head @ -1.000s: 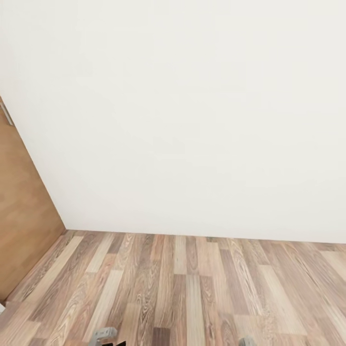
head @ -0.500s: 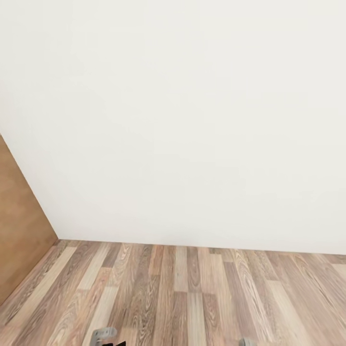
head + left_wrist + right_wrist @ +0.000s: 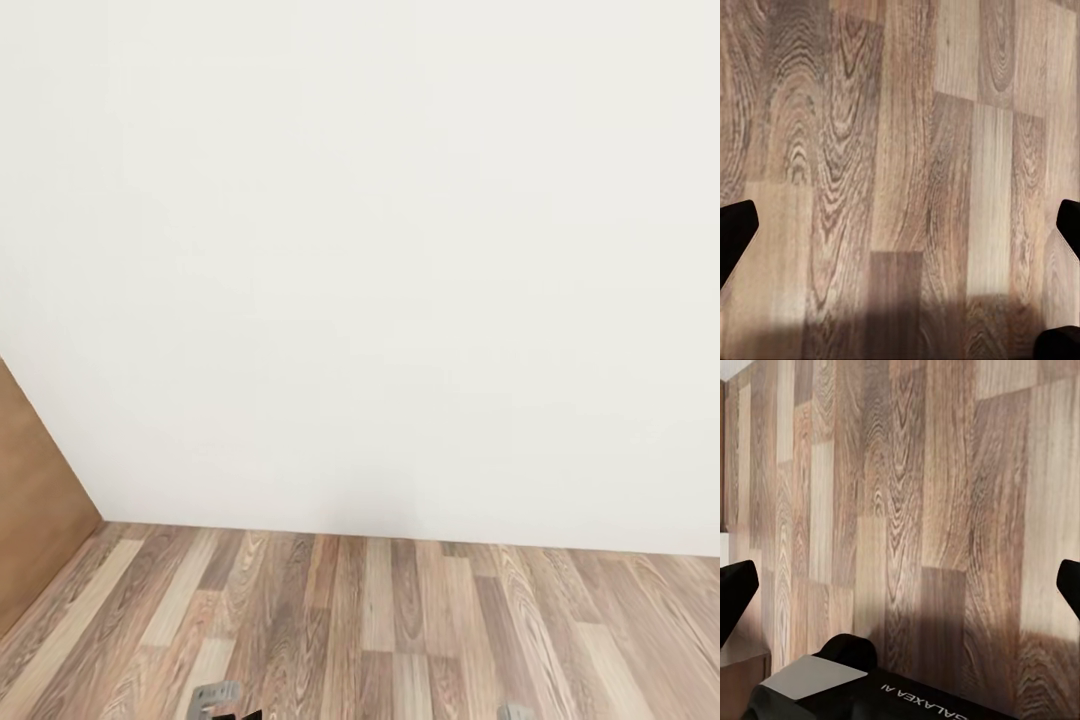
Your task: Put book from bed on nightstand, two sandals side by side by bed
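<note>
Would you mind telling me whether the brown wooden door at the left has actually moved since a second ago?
No: the brown wooden door and white wall shifted together, so the camera moved.

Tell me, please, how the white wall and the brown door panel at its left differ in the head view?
The wall is plain off-white and takes up most of the head view; the door panel is warm brown wood and shows as a narrow wedge at the left edge. The wall faces the camera, while the door panel runs along the side. Both stand upright and meet the wood-plank floor.
</note>
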